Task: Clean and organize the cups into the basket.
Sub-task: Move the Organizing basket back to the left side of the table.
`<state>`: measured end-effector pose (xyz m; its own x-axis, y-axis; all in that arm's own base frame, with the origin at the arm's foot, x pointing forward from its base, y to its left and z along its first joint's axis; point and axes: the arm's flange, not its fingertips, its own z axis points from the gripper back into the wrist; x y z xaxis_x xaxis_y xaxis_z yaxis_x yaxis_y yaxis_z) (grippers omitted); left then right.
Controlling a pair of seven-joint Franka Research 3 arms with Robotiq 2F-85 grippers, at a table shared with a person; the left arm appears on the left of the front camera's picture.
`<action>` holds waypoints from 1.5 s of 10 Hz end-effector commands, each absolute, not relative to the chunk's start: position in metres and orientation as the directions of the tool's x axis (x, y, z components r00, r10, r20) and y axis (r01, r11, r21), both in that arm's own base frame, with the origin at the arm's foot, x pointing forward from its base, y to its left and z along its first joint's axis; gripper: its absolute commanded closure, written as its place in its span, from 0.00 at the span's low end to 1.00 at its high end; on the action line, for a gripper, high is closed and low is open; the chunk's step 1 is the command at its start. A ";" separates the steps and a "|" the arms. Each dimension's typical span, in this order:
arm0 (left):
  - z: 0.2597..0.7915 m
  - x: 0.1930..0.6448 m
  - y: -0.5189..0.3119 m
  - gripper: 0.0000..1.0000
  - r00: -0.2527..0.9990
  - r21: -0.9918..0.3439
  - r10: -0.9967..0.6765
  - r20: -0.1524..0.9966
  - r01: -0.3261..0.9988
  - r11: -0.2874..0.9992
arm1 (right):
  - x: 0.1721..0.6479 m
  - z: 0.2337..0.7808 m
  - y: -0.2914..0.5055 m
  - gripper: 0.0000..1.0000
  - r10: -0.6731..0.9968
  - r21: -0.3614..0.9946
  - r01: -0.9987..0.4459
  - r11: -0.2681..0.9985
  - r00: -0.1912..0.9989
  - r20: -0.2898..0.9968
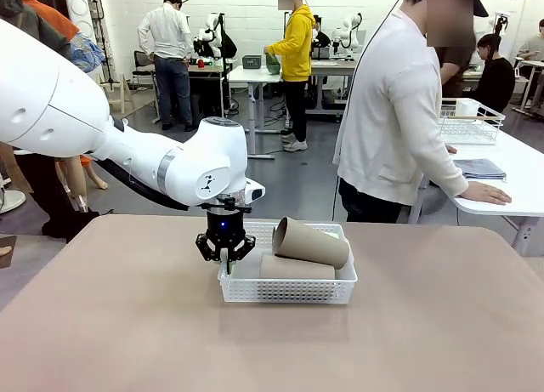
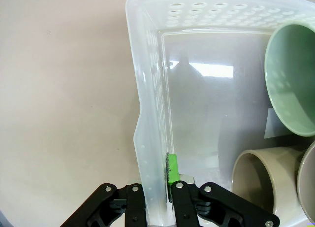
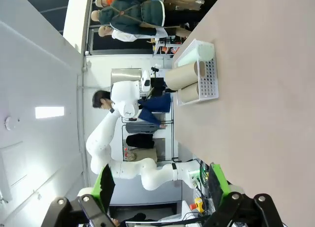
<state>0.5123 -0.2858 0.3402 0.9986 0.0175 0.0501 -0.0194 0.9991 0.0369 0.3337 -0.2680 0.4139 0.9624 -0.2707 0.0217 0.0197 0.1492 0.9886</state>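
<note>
Counting for you: three cups, two tan (image 1: 310, 241) and one mint (image 2: 291, 84), lie sideways in the basket (image 1: 286, 290); left gripper (image 1: 225, 258) pinches its left wall; right gripper (image 3: 160, 187) gapes wide.

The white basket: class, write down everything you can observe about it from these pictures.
The basket is a shallow, rectangular, white, slightly see-through plastic tray with rows of holes in its walls and a smooth, glossy floor. It sits flat on the tan table, near the middle. Three cups lie on their sides inside: a tan cup on the floor, another tan cup resting tilted on top, and a mint green cup. The left gripper is shut on the basket's side wall, one green pad inside.
</note>
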 end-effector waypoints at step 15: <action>0.386 0.475 -0.165 0.94 0.991 0.120 -0.132 -0.003 0.131 0.984 | 0.332 0.413 -0.265 0.00 -0.275 0.989 0.019 0.150 0.961 0.023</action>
<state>0.4891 -0.1780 0.3737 0.9963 -0.0859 -0.0047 0.0860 0.9921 0.0914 0.3340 -0.2673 0.4141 0.9627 -0.2694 0.0230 0.0183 0.1498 0.9886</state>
